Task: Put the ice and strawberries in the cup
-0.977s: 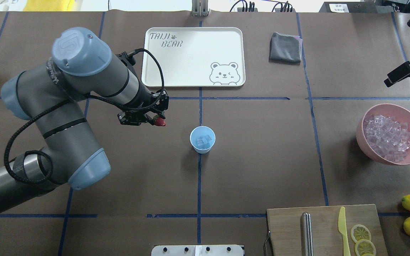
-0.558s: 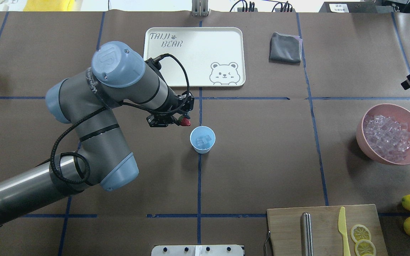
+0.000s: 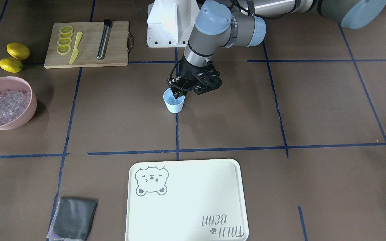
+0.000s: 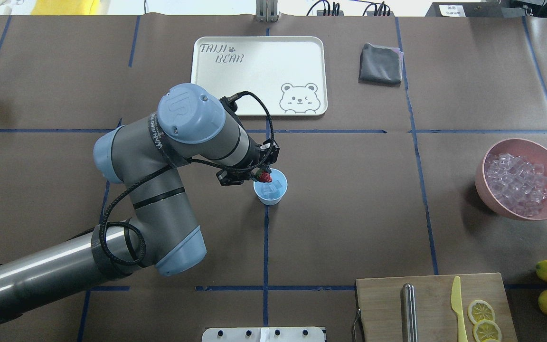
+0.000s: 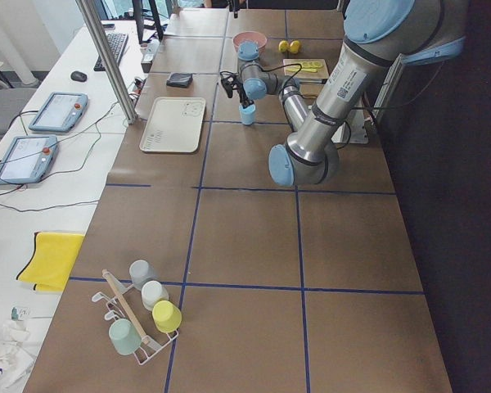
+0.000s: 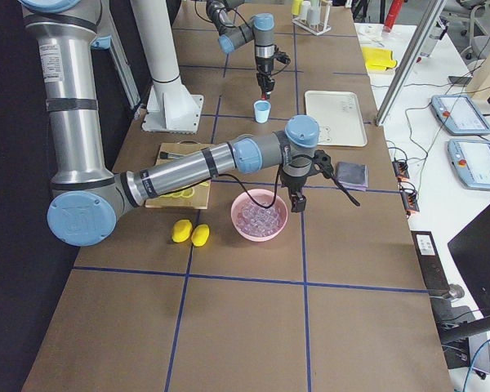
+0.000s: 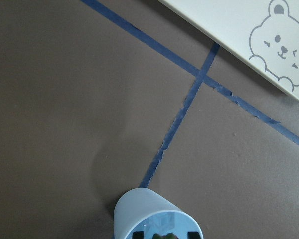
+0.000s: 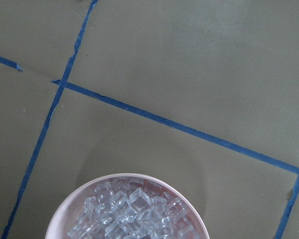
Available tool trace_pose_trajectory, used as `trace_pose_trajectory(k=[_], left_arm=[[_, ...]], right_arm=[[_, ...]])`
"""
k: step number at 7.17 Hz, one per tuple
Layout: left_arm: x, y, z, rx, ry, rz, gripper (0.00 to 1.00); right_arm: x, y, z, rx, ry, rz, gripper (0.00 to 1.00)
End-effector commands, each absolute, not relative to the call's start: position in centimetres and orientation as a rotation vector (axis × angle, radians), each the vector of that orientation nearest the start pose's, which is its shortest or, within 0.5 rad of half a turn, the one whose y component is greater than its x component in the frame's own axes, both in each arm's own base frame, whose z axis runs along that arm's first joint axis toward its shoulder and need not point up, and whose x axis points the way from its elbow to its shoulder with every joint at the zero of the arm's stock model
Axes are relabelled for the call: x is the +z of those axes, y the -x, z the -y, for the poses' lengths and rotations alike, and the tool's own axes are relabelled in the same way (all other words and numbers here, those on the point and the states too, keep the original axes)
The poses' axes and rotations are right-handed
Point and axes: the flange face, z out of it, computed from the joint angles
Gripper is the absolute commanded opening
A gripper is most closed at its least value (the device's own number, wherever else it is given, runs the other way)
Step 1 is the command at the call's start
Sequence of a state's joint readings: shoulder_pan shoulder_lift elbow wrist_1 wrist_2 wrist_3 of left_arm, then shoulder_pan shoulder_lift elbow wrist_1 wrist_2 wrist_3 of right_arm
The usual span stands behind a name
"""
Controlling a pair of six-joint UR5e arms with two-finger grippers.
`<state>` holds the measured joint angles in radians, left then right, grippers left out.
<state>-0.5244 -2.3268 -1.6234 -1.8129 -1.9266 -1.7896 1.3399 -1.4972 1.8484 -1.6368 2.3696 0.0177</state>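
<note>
Just above cup [image 4: 274, 192], left hand [image 4: 262, 175] pointing down, gripping strawberry [image 4: 266, 177]

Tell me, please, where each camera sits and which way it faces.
Front-facing: across the table, facing the robot; left arm over cup.
Overhead: behind robot, looking down; left gripper holds strawberry.
Exterior left: table's left end; left arm near.
Exterior right: table's right end; right arm near.
Left wrist: down onto cup, tray.
Right wrist: down onto bowl of ice.
Shared: cup, except right wrist.
</note>
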Motion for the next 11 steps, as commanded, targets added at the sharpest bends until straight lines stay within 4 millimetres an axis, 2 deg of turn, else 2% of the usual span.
trace_pose_trajectory(k=[1, 2, 3, 7, 8, 11], left_arm=[[14.2, -56.4, 43.2, -0.477, 0.163, -1.08, 0.18], [14.2, -56.4, 43.2, -0.473, 0.161, -1.079, 0.54], [14.2, -56.4, 43.2, -0.467, 0.157, -1.079, 0.99], [13.8, -55.4, 43.1, -0.443, 0.142, -1.09, 1.0], [13.7, -53.6, 44.1, -0.452, 0.13, -1.095, 1.0], [16.6, -43.0, 45.1, -0.339, 0.098, -1.024, 1.0]], right_arm=[[49.2, 5.4, 51.5, -0.308, -0.17, 0.823, 0.99], [49.2, 5.1, 51.5, -0.303, -0.172, 0.823, 0.99], [49.2, 5.1, 51.5, -0.303, -0.172, 0.823, 0.99], [49.1, 4.5, 51.5, -0.288, -0.177, 0.822, 0.99], [48.5, 4.2, 51.7, -0.288, -0.191, 0.822, 0.99], [50.1, 3.6, 51.2, -0.274, -0.17, 0.812, 0.99]])
